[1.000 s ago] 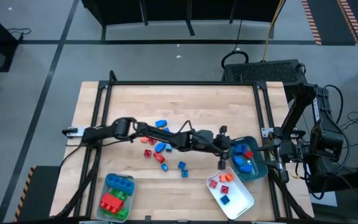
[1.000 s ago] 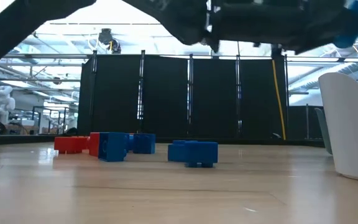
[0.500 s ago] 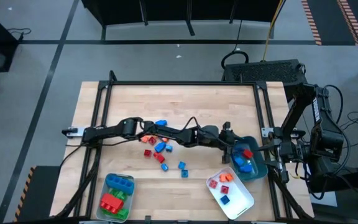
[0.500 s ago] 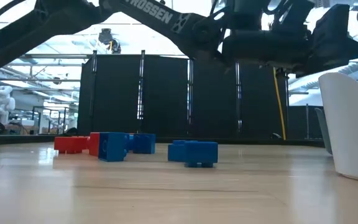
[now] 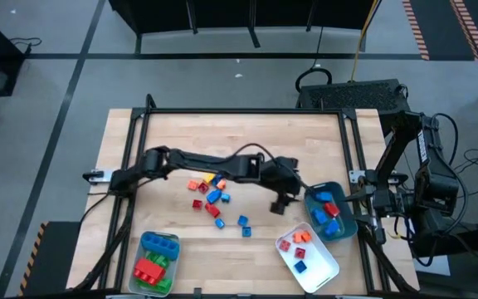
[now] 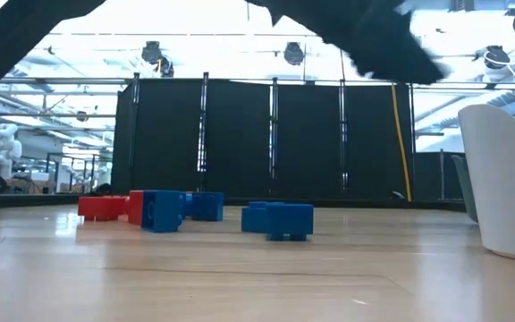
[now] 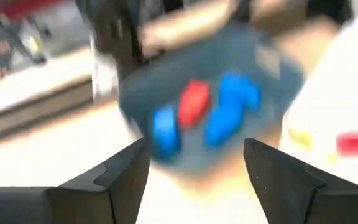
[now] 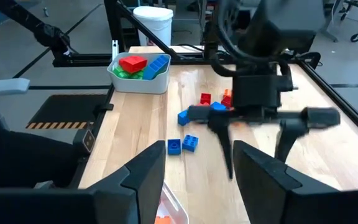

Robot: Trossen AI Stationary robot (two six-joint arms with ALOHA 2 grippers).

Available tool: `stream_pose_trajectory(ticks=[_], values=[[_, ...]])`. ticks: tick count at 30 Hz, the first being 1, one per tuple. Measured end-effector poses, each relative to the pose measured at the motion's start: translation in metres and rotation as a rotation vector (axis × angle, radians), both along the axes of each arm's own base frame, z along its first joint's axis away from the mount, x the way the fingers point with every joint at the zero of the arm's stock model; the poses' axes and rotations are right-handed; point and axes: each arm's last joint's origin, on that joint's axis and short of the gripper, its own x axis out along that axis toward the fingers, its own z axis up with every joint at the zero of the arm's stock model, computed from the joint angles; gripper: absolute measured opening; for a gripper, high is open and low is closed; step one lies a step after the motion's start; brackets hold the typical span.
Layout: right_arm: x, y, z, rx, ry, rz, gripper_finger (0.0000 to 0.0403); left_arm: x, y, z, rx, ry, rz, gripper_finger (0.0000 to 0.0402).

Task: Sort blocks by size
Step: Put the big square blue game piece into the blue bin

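Observation:
Several loose blocks (image 5: pixel 212 196) in blue, red and orange lie on the wooden table's middle; the low view shows blue ones (image 6: pixel 278 219) and a red one (image 6: pixel 104 207). My left gripper (image 5: pixel 282 202) hangs open above the table just left of the teal tray (image 5: pixel 344 223), with nothing between its fingers (image 7: pixel 194 180). Blue and red blocks (image 7: pixel 194 106) lie in that tray. My right gripper (image 8: pixel 201 180) waits open at the table's right edge (image 5: pixel 363 199), holding nothing.
A white tray (image 5: pixel 326 270) with small red, orange and blue blocks stands at the near right. A pale grey tray (image 5: pixel 144 241) with big blue, red and green blocks stands at the near left. The table's far half shows bare wood (image 5: pixel 239 137).
My left gripper has drawn back from the teal tray toward the table's left and tipped from pointing down toward level. Its fingers have opened wider. One more blue block lies in the teal tray than before.

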Motion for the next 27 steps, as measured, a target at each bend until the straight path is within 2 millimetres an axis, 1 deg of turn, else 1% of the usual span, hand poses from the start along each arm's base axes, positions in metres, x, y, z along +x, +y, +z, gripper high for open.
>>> stream_pose_trajectory(ticks=[2,4,7,9,11,13,16,19,21,23,24,27], values=[[0.0,0.0,0.0,0.001,0.0,0.0,0.0171,-0.014,0.01,0.007,0.068,0.11,0.027,0.026],[0.0,0.0,0.0,0.0,0.001,0.001,0.0171,-0.028,0.024,0.01,0.107,0.224,0.076,0.026],[0.0,0.0,0.0,-0.002,0.003,0.001,0.0171,-0.05,0.05,0.016,0.074,0.352,0.161,0.026],[0.0,0.001,-0.001,-0.006,0.006,0.003,0.0171,-0.066,0.064,0.01,0.071,0.418,0.224,0.026],[0.0,0.002,-0.002,-0.007,0.019,0.01,0.0171,-0.087,0.072,0.005,0.086,0.459,0.289,0.026],[0.001,0.004,-0.002,-0.012,0.025,0.013,0.0171,-0.11,0.079,0.008,0.119,0.434,0.352,0.026],[0.001,0.005,-0.003,-0.024,0.027,0.016,0.0171,-0.152,0.086,0.013,0.165,0.389,0.473,0.026],[0.001,0.005,-0.003,-0.051,0.028,0.026,0.0171,-0.191,0.092,0.012,0.113,0.313,0.567,0.026],[0.001,0.004,-0.003,-0.066,0.028,0.032,0.0171,-0.213,0.094,0.012,0.08,0.263,0.611,0.026],[0.001,0.004,-0.003,-0.074,0.028,0.035,0.0171,-0.23,0.096,0.006,0.055,0.251,0.645,0.026],[0.001,0.004,-0.003,-0.075,0.028,0.036,0.0171,-0.235,0.098,0.002,0.037,0.244,0.668,0.026],[0.001,0.004,-0.003,-0.077,0.028,0.036,0.0171,-0.243,0.1,-0.012,0.0,0.224,0.709,0.026]])
